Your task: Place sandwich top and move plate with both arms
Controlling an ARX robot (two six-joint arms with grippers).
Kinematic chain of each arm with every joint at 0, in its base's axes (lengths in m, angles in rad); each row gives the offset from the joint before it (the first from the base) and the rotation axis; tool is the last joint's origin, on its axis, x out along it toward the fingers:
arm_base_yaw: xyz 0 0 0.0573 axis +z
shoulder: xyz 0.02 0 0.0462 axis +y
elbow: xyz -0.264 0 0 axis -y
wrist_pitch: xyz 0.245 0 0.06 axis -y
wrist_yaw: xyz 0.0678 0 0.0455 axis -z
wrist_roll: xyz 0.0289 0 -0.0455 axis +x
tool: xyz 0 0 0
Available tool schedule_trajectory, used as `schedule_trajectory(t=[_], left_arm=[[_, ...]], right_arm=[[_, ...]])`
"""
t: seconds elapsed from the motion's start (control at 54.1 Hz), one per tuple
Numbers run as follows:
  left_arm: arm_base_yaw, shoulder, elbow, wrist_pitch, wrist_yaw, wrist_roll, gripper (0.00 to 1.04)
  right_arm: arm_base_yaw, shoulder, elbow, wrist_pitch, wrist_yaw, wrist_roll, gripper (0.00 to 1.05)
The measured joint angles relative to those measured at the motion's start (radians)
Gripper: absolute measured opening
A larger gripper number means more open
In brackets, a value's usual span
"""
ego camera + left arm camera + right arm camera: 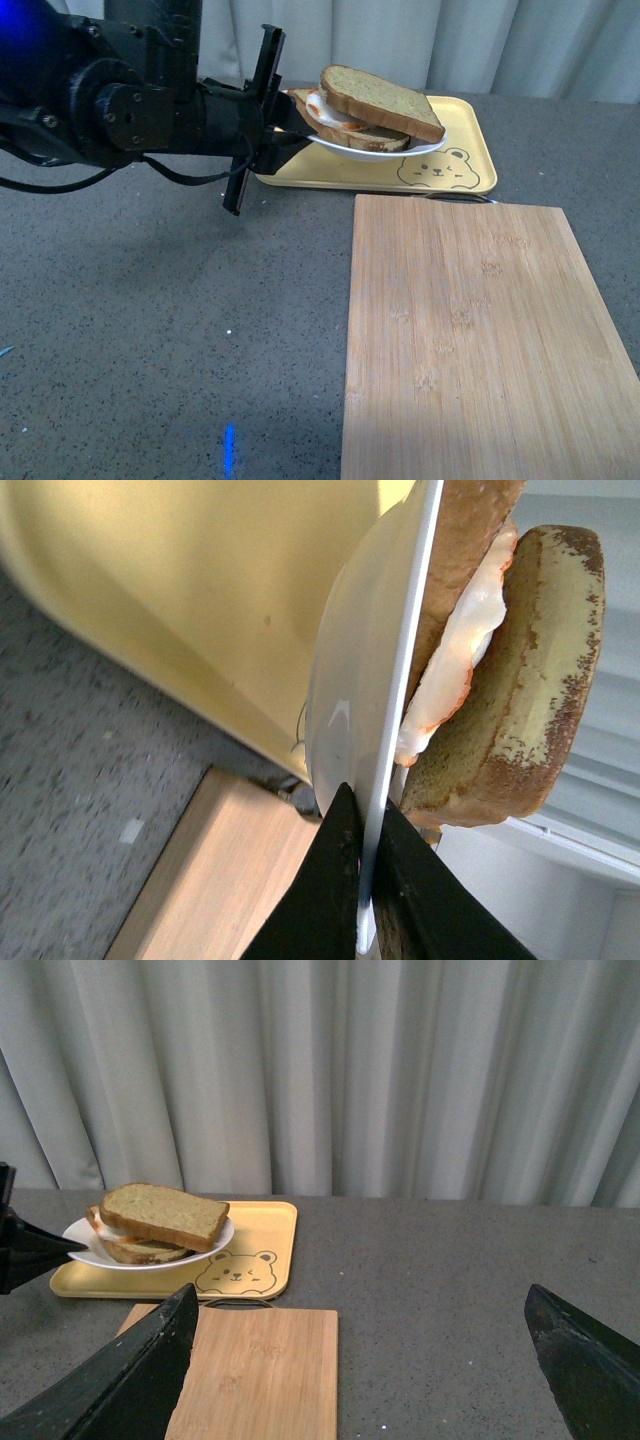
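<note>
The white plate (385, 152) is held above the yellow tray (330, 170), lifted at its left rim by my left gripper (288, 128), which is shut on it. On the plate lies a bread slice with fried egg (340, 118), and the sandwich top (385, 100) rests on it, shifted right. In the left wrist view the black fingers (325, 880) pinch the plate's rim (395, 710), with the sandwich top (540, 670) beside it. My right gripper (365, 1360) is open and empty, far from the plate (85, 1245); the sandwich top (165, 1212) shows there too.
A bamboo cutting board (480, 340) lies on the grey table in front of the tray. The tray has a bear drawing (435, 168) at its front right corner. Grey curtains hang behind. The left arm (110, 100) fills the upper left.
</note>
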Motion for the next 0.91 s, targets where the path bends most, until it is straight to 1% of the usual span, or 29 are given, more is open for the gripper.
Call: schedule_trajectory(t=[0.24, 0.388, 0.425, 0.536, 0.647, 0.721, 0.776, 0.906], left_arm=[[-0.007, 0.131, 0.233, -0.145, -0.009, 0.005, 0.04], [-0.011, 0.148, 0.286, -0.166, -0.011, 0.005, 0.04], [-0.012, 0.148, 0.288, -0.171, -0.011, 0.007, 0.07], [-0.013, 0.140, 0.283, -0.196, -0.007, 0.023, 0.23], [-0.013, 0.109, 0.233, -0.206, -0.013, 0.046, 0.39], [-0.013, 0.072, 0.184, -0.229, -0.048, 0.081, 0.51], [-0.012, 0.037, 0.148, -0.272, -0.088, 0.126, 0.59], [-0.005, -0.066, 0.039, -0.295, -0.145, 0.210, 0.79]], right_arm=[[0.000, 0.000, 0.000, 0.000, 0.000, 0.000, 0.95], [0.000, 0.000, 0.000, 0.000, 0.000, 0.000, 0.95], [0.000, 0.000, 0.000, 0.000, 0.000, 0.000, 0.95], [0.000, 0.000, 0.000, 0.000, 0.000, 0.000, 0.95], [0.000, 0.000, 0.000, 0.000, 0.000, 0.000, 0.95], [0.000, 0.000, 0.000, 0.000, 0.000, 0.000, 0.95], [0.000, 0.000, 0.000, 0.000, 0.000, 0.000, 0.95], [0.000, 0.000, 0.000, 0.000, 0.000, 0.000, 0.95]])
